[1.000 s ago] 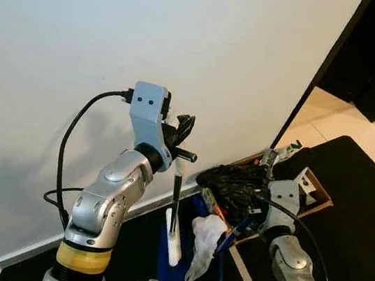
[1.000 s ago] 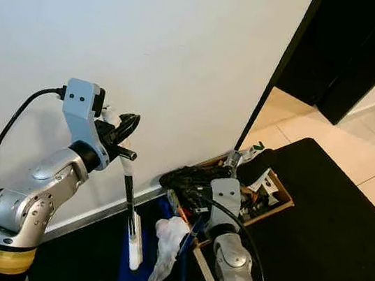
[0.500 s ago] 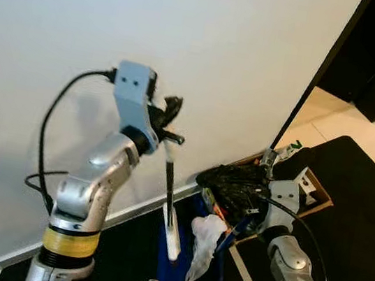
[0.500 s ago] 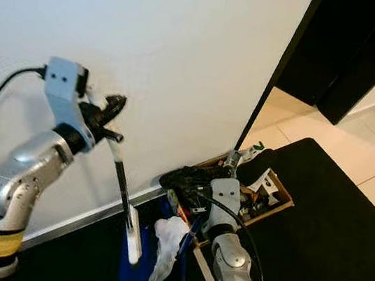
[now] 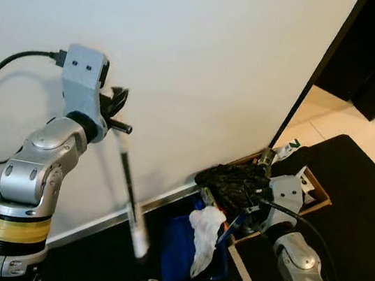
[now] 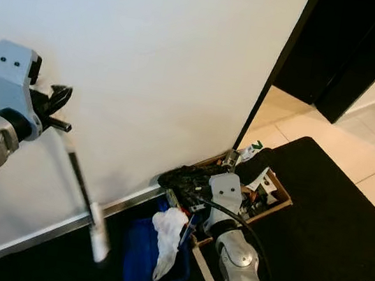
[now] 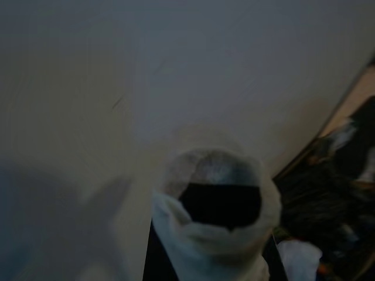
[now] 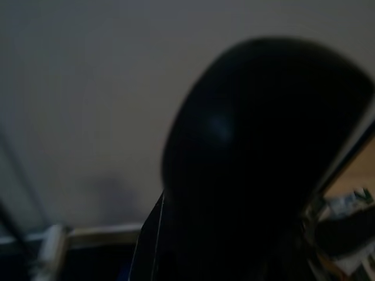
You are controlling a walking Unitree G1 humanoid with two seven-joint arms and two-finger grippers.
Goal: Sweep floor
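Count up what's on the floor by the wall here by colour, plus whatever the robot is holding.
Blue: 1, the blue bin
White: 1, the white cloth draped over the bin
Black: 1, the black bag on the cardboard box
Brown: 1, that box
Black and white: 1, the handle in the left gripper
Total: 5

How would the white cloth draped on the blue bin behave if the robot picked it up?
The white cloth probably goes limp: it already hangs in folds over the blue bin. It looks light, and could snag on the dark clutter beside it.
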